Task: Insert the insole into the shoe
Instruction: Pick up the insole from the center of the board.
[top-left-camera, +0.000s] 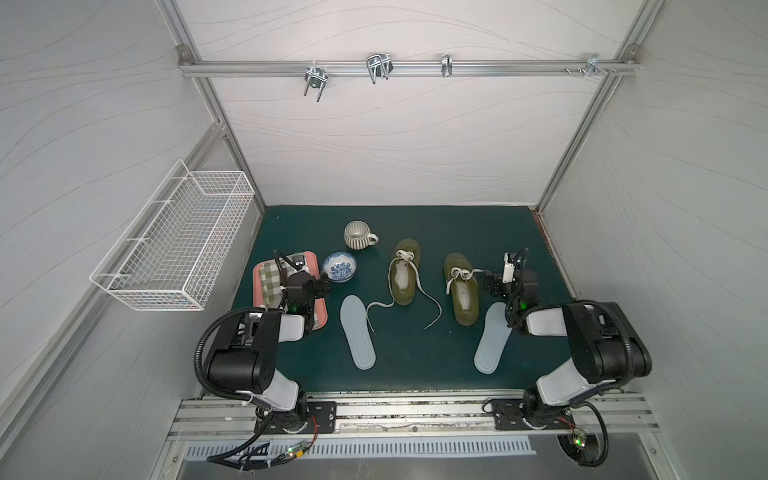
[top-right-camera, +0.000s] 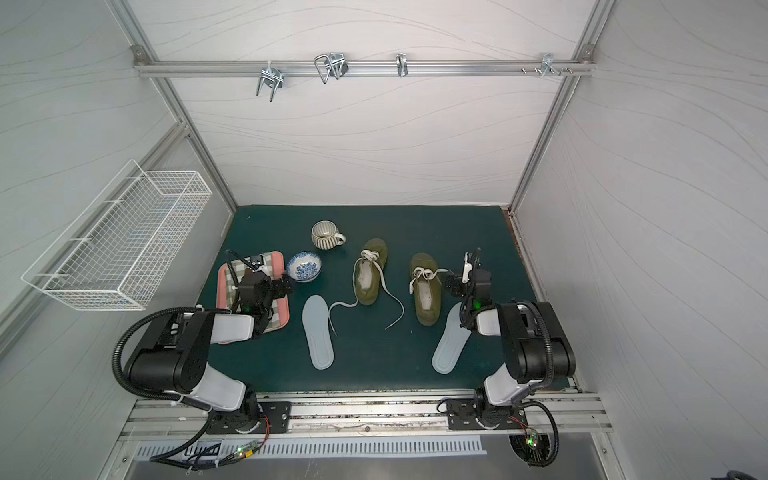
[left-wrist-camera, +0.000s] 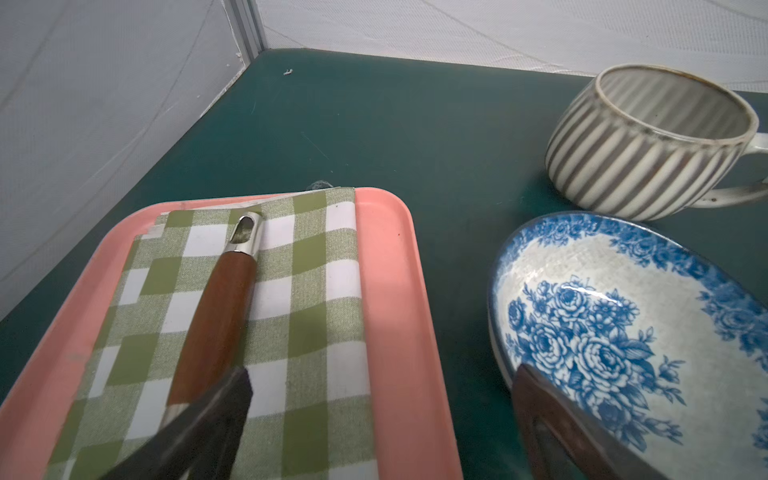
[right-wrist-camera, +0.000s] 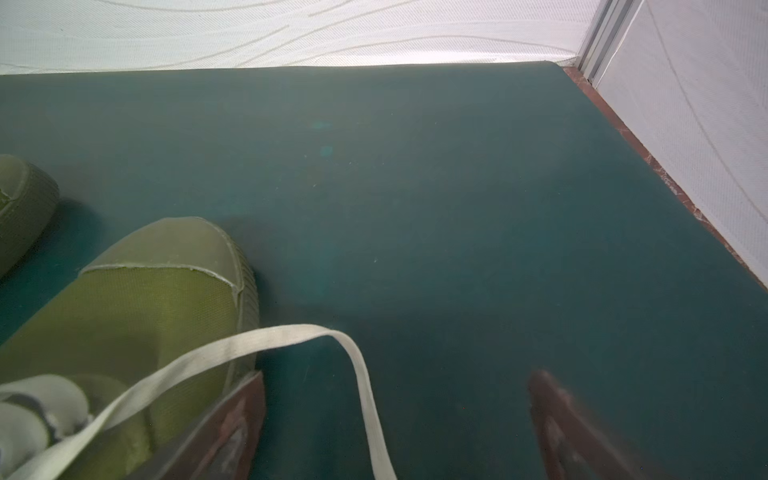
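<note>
Olive mesh shoe with rubber toe cap lies just beside a pale, flat insole, one end partly hidden by the right arm. Right gripper and left gripper: jaws spread wide, empty.

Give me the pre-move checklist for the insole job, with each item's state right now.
1. The left tool and right tool open, empty: ok.
2. The left insole and right insole flat on the mat: ok, though the right one's far end is hidden under the right arm.
3. The left shoe and right shoe upright, openings up: ok.
4. The right shoe's lace clear of the right tool: not ok, it loops through the tool's open gap.
5. The left shoe's loose lace clear of the left insole: not ok, its end lies over the insole's edge.
6. Shoes empty inside: cannot tell.
</note>
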